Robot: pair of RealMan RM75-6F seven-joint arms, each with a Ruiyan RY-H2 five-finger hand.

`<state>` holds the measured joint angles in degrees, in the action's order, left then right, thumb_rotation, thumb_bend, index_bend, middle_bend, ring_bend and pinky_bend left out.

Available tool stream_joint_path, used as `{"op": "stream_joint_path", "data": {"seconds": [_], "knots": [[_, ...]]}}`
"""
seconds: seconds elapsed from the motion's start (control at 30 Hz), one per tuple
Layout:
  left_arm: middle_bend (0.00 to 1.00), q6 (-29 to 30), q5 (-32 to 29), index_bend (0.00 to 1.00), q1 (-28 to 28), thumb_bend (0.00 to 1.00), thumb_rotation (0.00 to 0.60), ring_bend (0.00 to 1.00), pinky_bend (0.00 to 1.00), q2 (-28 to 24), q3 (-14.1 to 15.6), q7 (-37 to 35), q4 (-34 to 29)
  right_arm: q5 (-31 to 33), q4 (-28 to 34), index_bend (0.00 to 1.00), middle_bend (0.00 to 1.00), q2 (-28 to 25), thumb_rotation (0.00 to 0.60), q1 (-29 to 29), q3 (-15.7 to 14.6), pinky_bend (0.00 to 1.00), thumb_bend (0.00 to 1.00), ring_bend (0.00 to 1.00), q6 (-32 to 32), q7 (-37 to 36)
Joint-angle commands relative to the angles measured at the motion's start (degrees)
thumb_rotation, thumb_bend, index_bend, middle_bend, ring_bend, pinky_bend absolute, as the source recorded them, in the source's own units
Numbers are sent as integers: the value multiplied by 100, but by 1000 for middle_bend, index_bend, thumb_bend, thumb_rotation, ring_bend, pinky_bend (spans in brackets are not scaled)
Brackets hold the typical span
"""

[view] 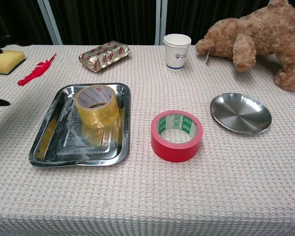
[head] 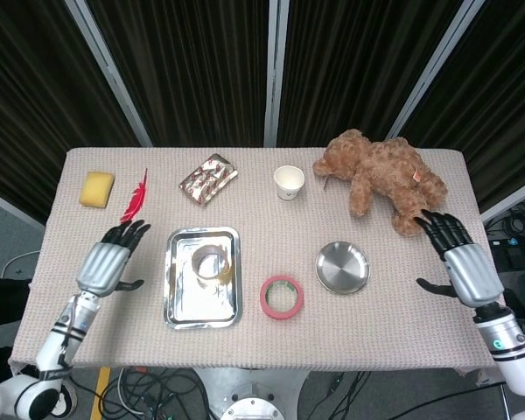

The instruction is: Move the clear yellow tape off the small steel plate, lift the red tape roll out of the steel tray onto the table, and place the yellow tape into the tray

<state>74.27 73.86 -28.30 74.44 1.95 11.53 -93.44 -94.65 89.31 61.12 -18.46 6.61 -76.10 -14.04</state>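
The yellow tape (view: 96, 104) lay flat inside the steel tray (view: 48, 146), toward its far end, with its hole facing up, and nothing held it. The red tape roll (view: 176, 135) sat on the tabletop (view: 152, 196) just right of the tray, also flat, its green-printed core showing. Further right the small steel plate (view: 240, 113) rested bare on the woven cloth, well apart from both rolls. In the head view the left hand (head: 108, 263) hovered off the tray's left side, near the tabletop's left edge, fingers spread and gripping nothing; the chest view caught only dark fingertips of it at the left border. The right hand (head: 459, 258) showed in the head view past the plate at the tabletop's right edge, fingers likewise splayed and empty, close to the lower leg of the teddy bear (head: 383, 178). The bear lay sprawled at the far right of the tabletop. A white paper cup (view: 176, 52) stood upright near the far edge, left of the bear. A foil-wrapped packet (view: 103, 55) lay tilted beyond the tray, and further left were a red feather (view: 36, 71) and a yellow sponge (view: 6, 61) near the far left corner. Dark curtains hung behind the tabletop.
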Motion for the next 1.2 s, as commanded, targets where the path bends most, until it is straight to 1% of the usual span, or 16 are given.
{"op": "stream_joint_path", "data": {"seconds": [0.03,0.17,0.23,0.37,0.47,0.57,0.8,1.07,1.2], "knots": [[42,426,213,47,497,88,600,0,134,-125,248,-205,221,-277,734,0,0,-86,600,-600,-89,0,0,0,844,520],[42,573,189,47,773,89,600,0,134,-111,216,-441,440,-221,1309,0,0,159,600,-1092,-82,0,0,0,1635,1131],[42,620,201,47,857,88,600,0,133,-109,182,-540,506,-95,1433,0,0,348,600,-1263,-61,0,0,0,1926,1407],[42,621,281,47,989,88,600,0,133,-116,142,-764,625,330,1396,0,0,914,600,-1601,8,0,0,0,2464,1918],[42,543,342,47,1042,88,600,0,132,-93,135,-903,726,607,1288,0,0,1292,600,-1773,20,0,0,0,2710,2210],[42,519,425,47,1095,89,600,0,132,-48,110,-1044,843,818,1236,0,0,1551,600,-1873,-2,0,0,0,2833,2464],[42,538,581,47,1217,89,600,0,131,-11,41,-1262,1010,1375,1113,0,0,1938,600,-1999,-44,0,0,0,2953,3018],[42,434,598,47,1330,90,600,0,131,-16,-24,-1395,1116,1955,932,0,0,2313,600,-2138,-145,0,0,0,3070,3442],[42,408,607,47,1380,89,600,0,131,-12,-62,-1461,1188,2073,830,0,4,2463,600,-2189,-161,0,0,0,3021,3554]]}}
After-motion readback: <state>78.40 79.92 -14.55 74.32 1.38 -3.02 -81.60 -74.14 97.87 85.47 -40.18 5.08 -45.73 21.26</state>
